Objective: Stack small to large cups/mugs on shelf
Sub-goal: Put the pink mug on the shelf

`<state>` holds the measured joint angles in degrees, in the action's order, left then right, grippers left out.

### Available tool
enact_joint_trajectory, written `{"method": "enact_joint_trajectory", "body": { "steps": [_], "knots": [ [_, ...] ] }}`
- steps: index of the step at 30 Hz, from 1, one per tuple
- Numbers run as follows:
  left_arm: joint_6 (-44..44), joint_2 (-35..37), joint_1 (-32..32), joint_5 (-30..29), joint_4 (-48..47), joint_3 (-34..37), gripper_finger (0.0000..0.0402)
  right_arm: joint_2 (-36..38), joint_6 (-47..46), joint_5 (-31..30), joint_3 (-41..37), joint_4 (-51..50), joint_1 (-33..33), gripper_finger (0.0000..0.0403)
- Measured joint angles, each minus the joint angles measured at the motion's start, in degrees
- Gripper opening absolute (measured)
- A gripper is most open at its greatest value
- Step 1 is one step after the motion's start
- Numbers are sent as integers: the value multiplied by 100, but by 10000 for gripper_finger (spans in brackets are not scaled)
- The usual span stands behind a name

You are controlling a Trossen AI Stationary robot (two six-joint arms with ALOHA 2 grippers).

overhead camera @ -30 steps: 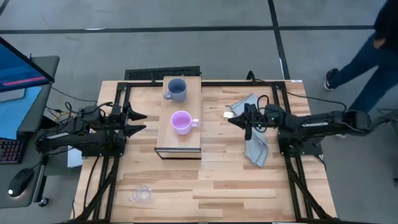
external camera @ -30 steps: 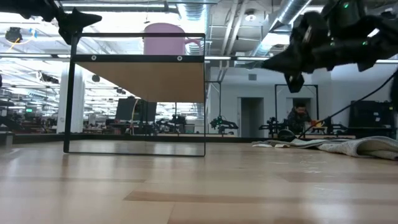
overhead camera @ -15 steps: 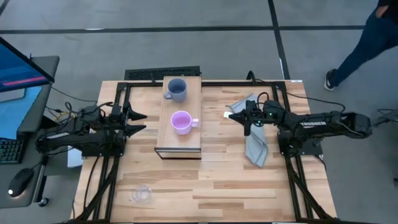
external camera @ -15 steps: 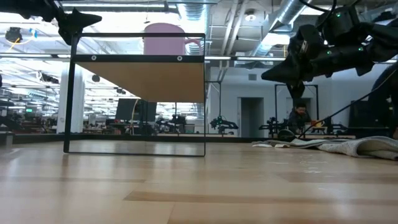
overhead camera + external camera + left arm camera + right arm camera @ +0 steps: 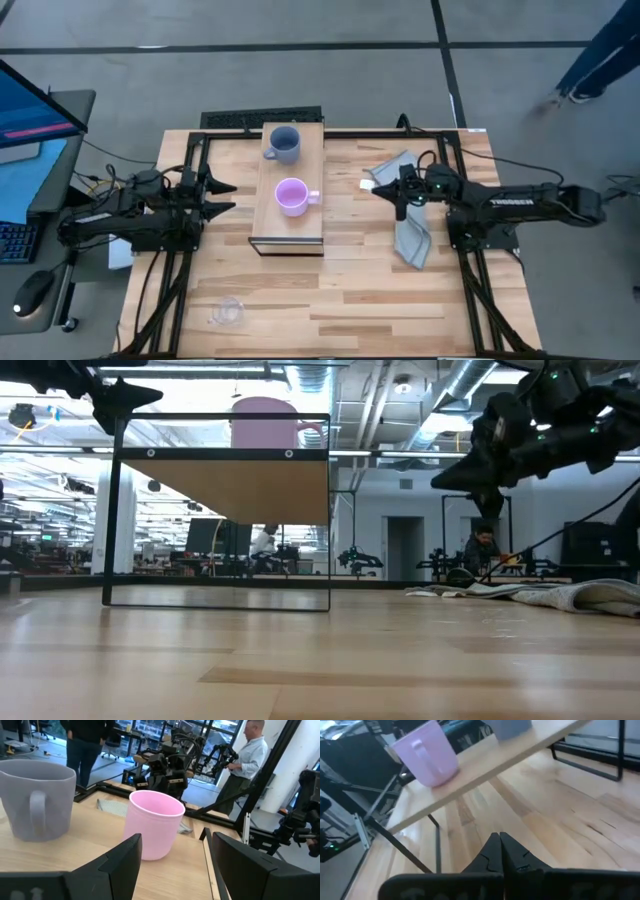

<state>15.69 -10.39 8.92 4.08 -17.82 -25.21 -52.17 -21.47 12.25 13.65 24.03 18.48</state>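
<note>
The light-wood shelf [image 5: 290, 228] stands mid-table. A grey-blue mug [image 5: 283, 145] stands on its far end and a lilac mug [image 5: 293, 197] on its middle; both also show in the left wrist view [image 5: 37, 800] [image 5: 152, 830]. A small clear cup [image 5: 228, 312] stands on the tabletop near the front left. My left gripper [image 5: 222, 196] is open and empty, left of the shelf, level with the lilac mug. My right gripper [image 5: 375, 188] is shut and empty, right of the shelf, above the table; its closed fingertips show in the right wrist view [image 5: 500, 845].
A grey cloth [image 5: 410, 235] lies crumpled on the table under my right arm. A black keyboard [image 5: 262, 119] sits at the table's far edge behind the shelf. People stand in the room beyond the table. A monitor, a second keyboard and a mouse stand off the table's left.
My right gripper has drawn back a little toward the table's right edge, away from the shelf, staying above the table. A person beyond the far right corner has moved toward the edge of the high view.
</note>
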Motion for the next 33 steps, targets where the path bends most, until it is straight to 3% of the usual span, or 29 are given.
{"method": "enact_joint_trajectory", "body": {
  "steps": [6,22,33],
  "knots": [
    [-44,0,-1,2,1,0,234,517,-109,-499,-2,-957,-343,1],
    [-49,0,0,-3,-106,0,234,1519,-170,-1538,-2,-2219,-1013,4],
    [-13,0,1,-15,-81,0,234,2016,-297,-1558,-2,-2187,-1085,5]
  ]
}}
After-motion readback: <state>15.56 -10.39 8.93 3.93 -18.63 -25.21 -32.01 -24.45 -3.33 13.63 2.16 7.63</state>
